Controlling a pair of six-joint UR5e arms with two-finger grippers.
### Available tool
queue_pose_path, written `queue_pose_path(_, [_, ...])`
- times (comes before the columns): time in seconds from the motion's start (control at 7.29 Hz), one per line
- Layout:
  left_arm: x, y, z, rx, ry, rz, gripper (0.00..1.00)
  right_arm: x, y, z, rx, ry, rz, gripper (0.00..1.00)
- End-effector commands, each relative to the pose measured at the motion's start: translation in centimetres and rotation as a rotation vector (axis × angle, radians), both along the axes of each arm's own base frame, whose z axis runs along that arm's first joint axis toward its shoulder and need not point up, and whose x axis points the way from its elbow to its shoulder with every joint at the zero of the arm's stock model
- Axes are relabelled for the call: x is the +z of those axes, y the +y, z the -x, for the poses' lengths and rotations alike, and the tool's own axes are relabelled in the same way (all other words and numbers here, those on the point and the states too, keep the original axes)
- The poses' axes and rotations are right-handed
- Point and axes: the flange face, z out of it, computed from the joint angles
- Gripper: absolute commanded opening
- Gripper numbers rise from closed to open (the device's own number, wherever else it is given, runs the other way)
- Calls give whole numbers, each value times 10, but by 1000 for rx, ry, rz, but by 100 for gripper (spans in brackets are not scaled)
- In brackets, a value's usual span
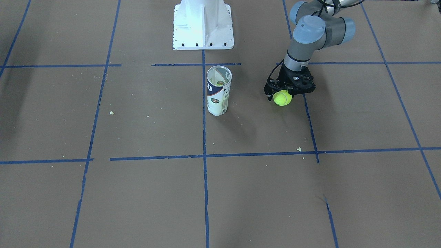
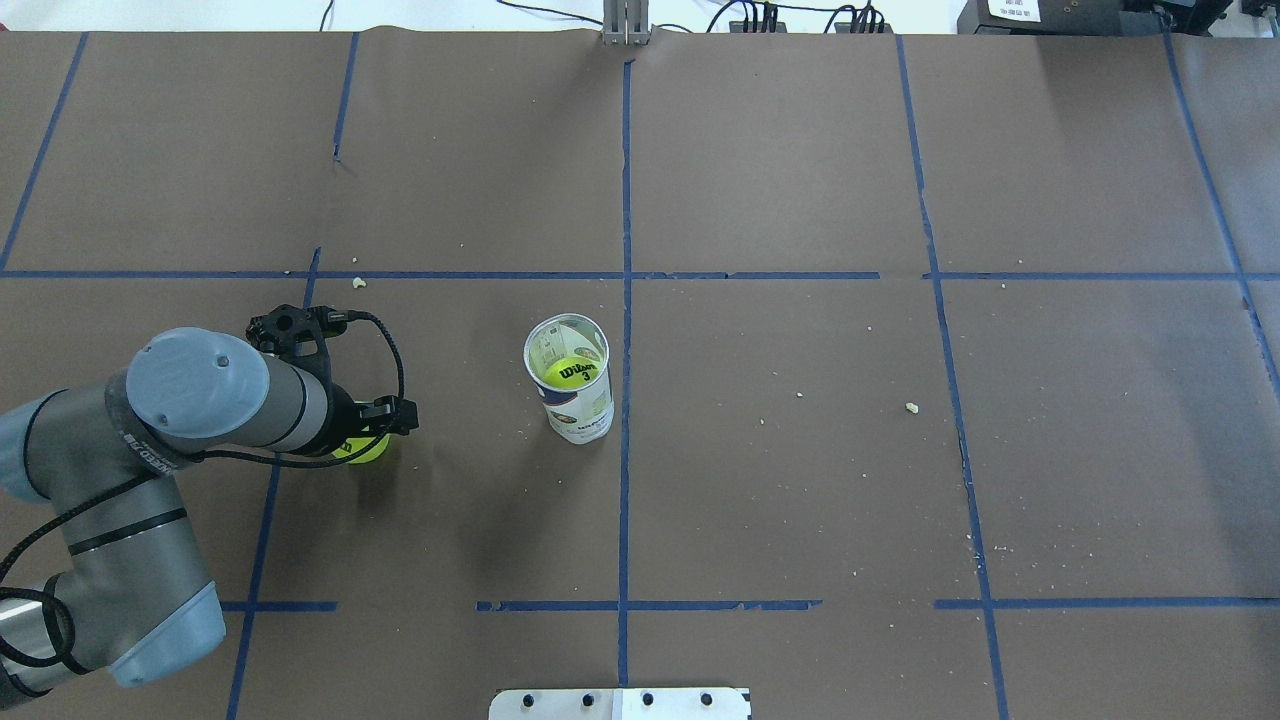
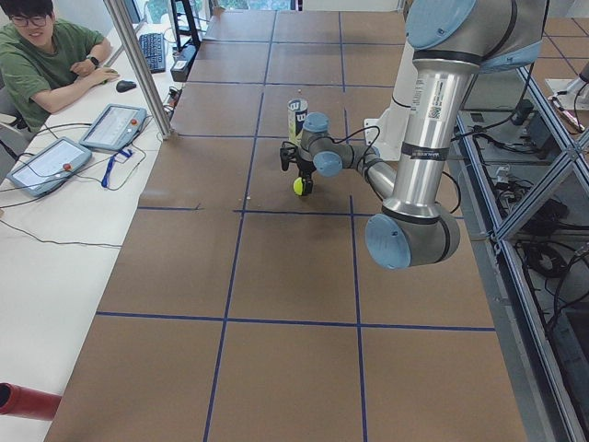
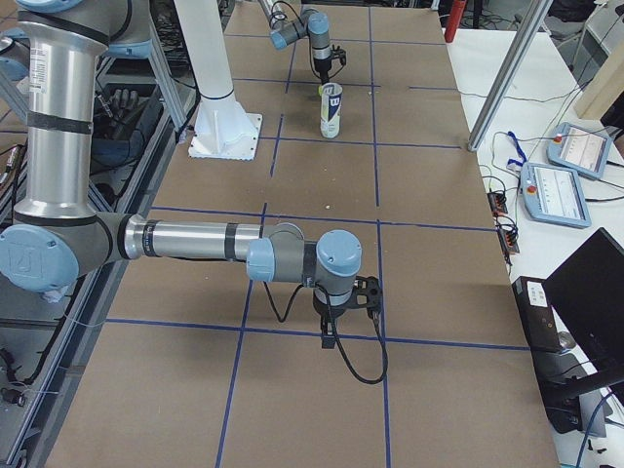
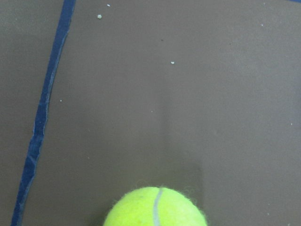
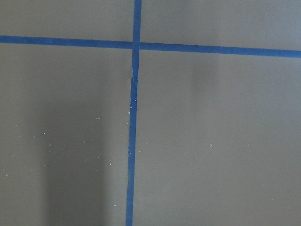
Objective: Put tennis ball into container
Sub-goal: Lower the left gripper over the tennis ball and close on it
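A fuzzy yellow-green tennis ball [image 1: 282,98] sits at the left gripper [image 1: 284,92], whose jaws are around its upper half, low down at the brown paper-covered table [image 1: 137,193] and well apart from the container [image 1: 218,90], a clear tube standing upright beside a blue tape line. With a hold so high on a round, fuzzy surface, the ball could roll out on the way across. The tube looks barely wider than the ball, so an off-centre drop could catch the rim and tip the tube or send the ball bouncing off. A second ball [image 2: 572,372] already lies inside. From overhead, the arm hides most of the ball between the jaws. The left wrist camera shows only the ball's top edge and no fingers, so pad contact and any gap above the table cannot be confirmed. The right gripper [image 4: 343,310] hangs far off, seen only from the side, with its jaws open.
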Motion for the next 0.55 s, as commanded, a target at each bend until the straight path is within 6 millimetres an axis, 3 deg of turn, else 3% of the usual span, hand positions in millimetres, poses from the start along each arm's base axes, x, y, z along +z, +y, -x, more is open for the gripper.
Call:
queue_pose_path(0.0, [4, 0, -2, 1, -8, 2, 100, 0, 0, 0, 0, 0, 0, 100])
queue_pose_path(0.27, [5, 0, -1, 1, -9, 3, 94, 0, 0, 0, 0, 0, -1, 100])
queue_pose_path(0.41, [3, 1, -1, 1, -7, 1, 70, 0, 0, 0, 0, 0, -1, 100])
